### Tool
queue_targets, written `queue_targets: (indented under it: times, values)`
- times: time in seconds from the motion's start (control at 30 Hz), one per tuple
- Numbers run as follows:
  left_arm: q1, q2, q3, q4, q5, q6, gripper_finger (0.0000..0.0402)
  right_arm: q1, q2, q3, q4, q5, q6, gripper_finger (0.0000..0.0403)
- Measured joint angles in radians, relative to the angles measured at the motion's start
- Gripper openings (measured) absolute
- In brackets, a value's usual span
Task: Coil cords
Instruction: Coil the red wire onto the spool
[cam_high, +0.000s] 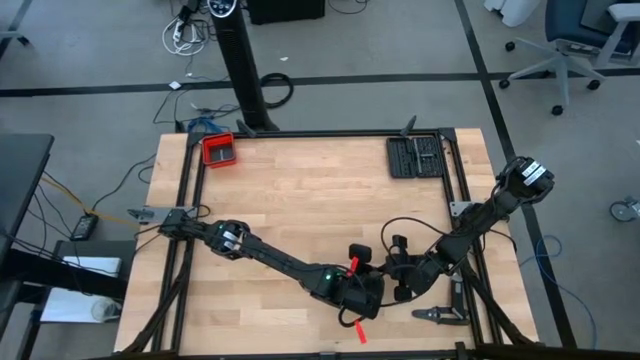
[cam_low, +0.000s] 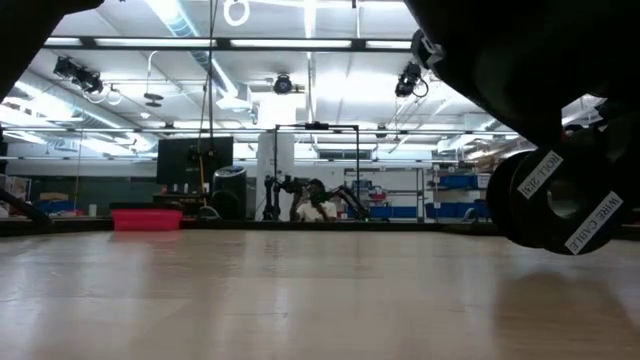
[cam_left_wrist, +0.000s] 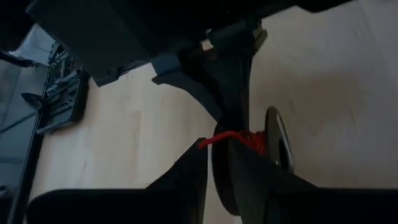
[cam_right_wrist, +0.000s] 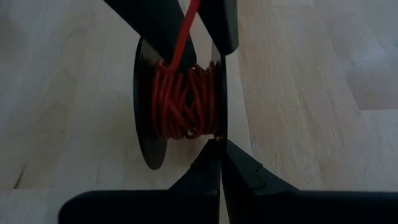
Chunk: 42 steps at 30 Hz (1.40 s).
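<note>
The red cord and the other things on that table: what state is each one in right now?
Red cord: mostly wound on the spool, one strand leading off.
Spool: held just clear of the table, gripped at its rim.
Right hand: shut on the spool's rim.
Left hand: fingers slightly apart, the cord between them.
Red tray: at the far corner, untouched.

The wooden table (cam_high: 300, 200) stood on a grey floor (cam_high: 90, 60) crossed by dark lines. An office chair (cam_high: 570, 45) sat beyond the table's far right corner, and a black post (cam_high: 240, 70) rose behind its far edge. Across the table, long ceiling lights (cam_low: 330, 100) lit a hall with blue-binned shelves (cam_low: 455, 195).
</note>
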Motion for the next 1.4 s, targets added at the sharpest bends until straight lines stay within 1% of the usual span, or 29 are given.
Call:
queue_targets:
  times: [0.13,0.6,0.7,0.77,0.97,1.23,1.4]
  values:
    - [0.0,0.0,0.0,0.016,0.026,-0.035,0.0071,0.0,0.0,0.0,0.0,0.002,0.0,0.0]
    - [0.002,0.002,0.0,0.057,0.049,-0.08,0.0071,0.0,0.0,0.0,0.0,0.003,-0.001,0.0]
    - [0.007,0.016,0.0,0.082,0.052,-0.081,0.0071,0.0,0.0,0.0,-0.002,0.003,-0.003,0.0]
    - [0.014,0.034,0.0,0.125,0.077,-0.084,0.0071,0.0,0.0,0.0,-0.005,0.0,-0.004,0.0]
    - [0.018,0.053,0.0,0.19,0.071,-0.09,0.0071,0.0,0.0,0.0,-0.013,0.002,0.004,0.0]
    - [0.017,0.053,0.0,0.177,0.08,-0.147,0.0071,0.0,0.0,0.0,-0.006,0.012,0.004,0.0]
    - [0.018,0.053,0.0,0.199,0.084,-0.187,0.0071,0.0,0.0,0.0,-0.006,0.011,0.005,0.0]
